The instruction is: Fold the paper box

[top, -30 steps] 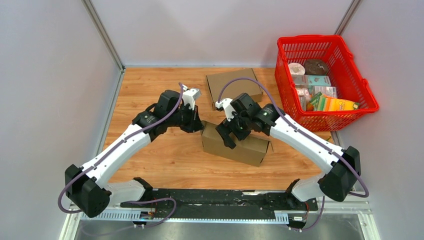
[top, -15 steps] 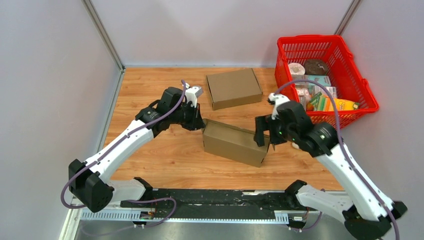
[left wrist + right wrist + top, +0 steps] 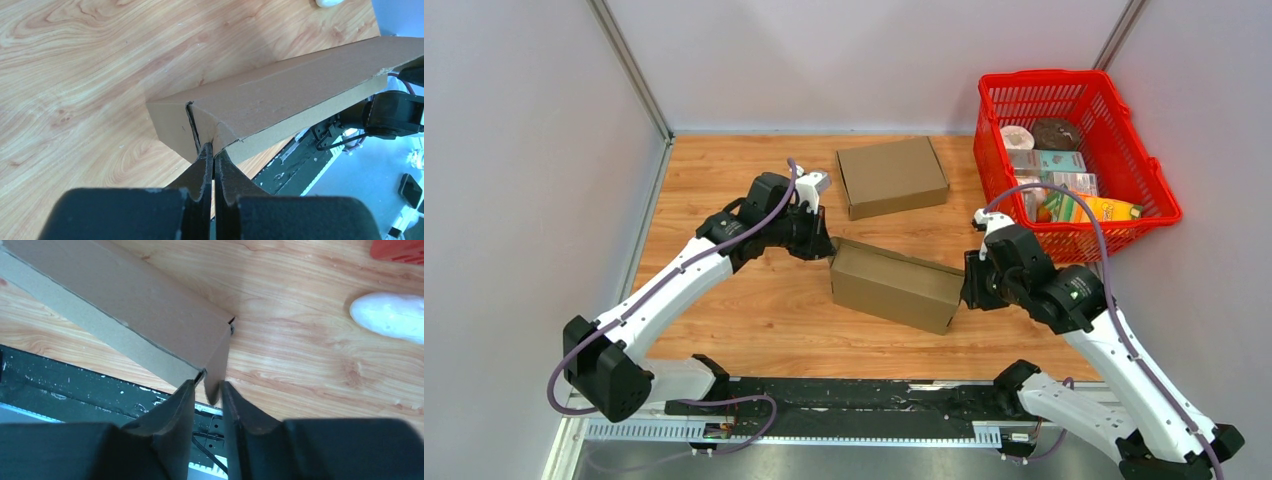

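Observation:
The paper box (image 3: pixel 894 285) is a long brown carton lying askew mid-table. My left gripper (image 3: pixel 826 250) is at its left end. In the left wrist view the left gripper (image 3: pixel 213 149) is shut, its tips touching the box (image 3: pixel 280 95) at the corner seam of the end face. My right gripper (image 3: pixel 969 285) is at the right end. There the right gripper (image 3: pixel 207 385) stands open and narrow, with a small end flap (image 3: pixel 216 375) hanging between its fingers. The flap lies against one finger and a gap shows at the other.
A second, closed cardboard box (image 3: pixel 892 177) sits at the back. A red basket (image 3: pixel 990 160) full of groceries stands at the back right. A white thing (image 3: pixel 390 315) lies on the wood near the right gripper. A black rail (image 3: pixel 854 400) runs along the near edge.
The right arm swung from above the box round to its right end, and its jaws narrowed around the end flap. The left gripper turned slightly at the left corner and stayed shut.

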`<state>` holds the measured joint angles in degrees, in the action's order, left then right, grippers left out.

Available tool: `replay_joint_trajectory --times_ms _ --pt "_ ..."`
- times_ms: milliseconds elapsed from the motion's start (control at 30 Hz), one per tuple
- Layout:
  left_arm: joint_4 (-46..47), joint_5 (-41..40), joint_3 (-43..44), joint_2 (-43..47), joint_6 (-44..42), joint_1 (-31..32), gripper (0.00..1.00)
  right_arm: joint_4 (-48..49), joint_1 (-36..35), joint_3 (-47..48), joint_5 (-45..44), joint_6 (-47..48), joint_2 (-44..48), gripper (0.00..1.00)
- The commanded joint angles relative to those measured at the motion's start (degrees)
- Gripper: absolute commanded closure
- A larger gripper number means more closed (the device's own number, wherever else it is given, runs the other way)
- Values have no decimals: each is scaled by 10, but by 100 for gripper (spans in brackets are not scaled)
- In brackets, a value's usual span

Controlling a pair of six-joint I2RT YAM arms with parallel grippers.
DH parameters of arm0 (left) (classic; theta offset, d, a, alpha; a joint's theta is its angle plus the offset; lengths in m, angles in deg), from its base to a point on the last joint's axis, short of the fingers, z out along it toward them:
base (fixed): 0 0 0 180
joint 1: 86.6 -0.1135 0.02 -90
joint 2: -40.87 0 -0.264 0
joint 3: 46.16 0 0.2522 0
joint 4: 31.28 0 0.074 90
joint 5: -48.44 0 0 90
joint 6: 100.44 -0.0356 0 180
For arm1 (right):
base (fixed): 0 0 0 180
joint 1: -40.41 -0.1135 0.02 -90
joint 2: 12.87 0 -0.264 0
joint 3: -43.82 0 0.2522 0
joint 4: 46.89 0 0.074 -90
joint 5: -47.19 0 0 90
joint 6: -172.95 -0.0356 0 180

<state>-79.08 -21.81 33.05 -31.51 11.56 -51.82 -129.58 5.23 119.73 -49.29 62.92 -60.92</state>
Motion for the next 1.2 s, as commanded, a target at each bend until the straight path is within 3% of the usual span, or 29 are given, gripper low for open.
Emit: replay_joint_trajectory --times_ms 0,67,333,867,1000,1167 --pt "-11 23 4 -8 16 4 98 41 1 6 7 -9 -16 80" --pt "-5 26 2 -7 21 5 98 42 1 23 21 -25 -22 87" --pt "6 31 1 -14 28 9 98 10 15 71 46 -82 -55 99" --pt "12 31 -8 -10 31 10 98 26 118 61 188 -141 -75 100" --pt "13 33 -10 -8 32 12 98 32 120 47 183 -146 -73 100" --pt "28 46 -14 -7 52 12 99 26 119 20 144 -77 -61 100"
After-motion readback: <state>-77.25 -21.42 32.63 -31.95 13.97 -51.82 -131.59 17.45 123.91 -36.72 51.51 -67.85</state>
